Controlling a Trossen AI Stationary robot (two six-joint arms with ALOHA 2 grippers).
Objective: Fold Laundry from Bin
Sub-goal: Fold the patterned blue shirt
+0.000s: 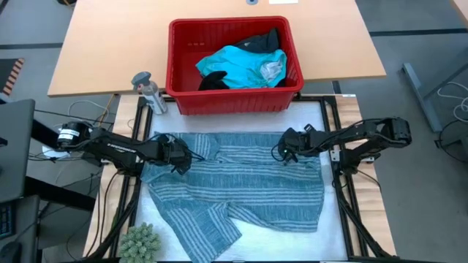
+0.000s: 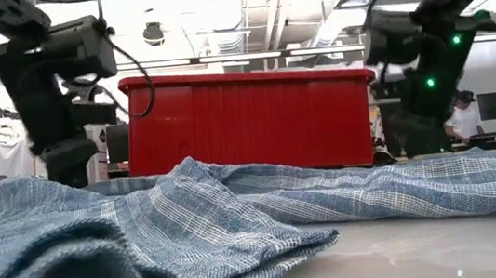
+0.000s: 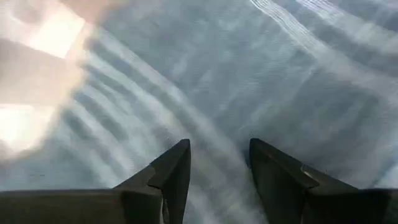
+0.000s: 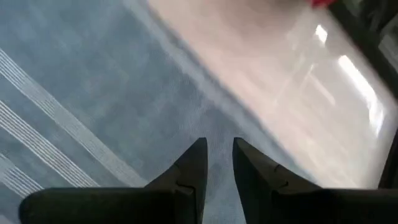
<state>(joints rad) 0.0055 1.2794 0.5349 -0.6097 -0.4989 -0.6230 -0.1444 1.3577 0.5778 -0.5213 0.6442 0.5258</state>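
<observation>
a white-covered tabletop [image 1: 307, 117] seen from above, with a second, wooden tabletop [image 1: 102, 44] butted against its far edge. a blue-grey striped garment [image 1: 241, 186] lies spread flat over most of the white tabletop, its far hem running across from the left side to the right side, and one rumpled flap reaching toward the near left corner. in the low view its folds [image 2: 193, 229] fill the foreground.

the red bin [image 1: 183, 73] stands at the middle of the far edge, just beyond the striped garment. inside it lies a bright turquoise garment [image 1: 238, 66] on top of black garments [image 1: 263, 40].

the left arm reaches in from the left edge; the left gripper [image 1: 183, 157] is down on the striped garment's far left part. in its wrist view the two dark fingers [image 3: 168, 177] stand a little apart, pointing at the cloth, with striped fabric showing in the gap between the jaws.

the right arm reaches in from the right edge; the right gripper [image 1: 284, 152] is on the garment's far right part, near its hem. its jaws are nearly together with a narrow slit between them, and whether cloth is pinched there cannot be told.

a small grey bottle [image 1: 150, 91] stands just beside the bin's left wall. a green spiky plant [image 1: 139, 241] sits at the near left corner.

in the room behind, a person [image 2: 461, 119] shows far off.
</observation>
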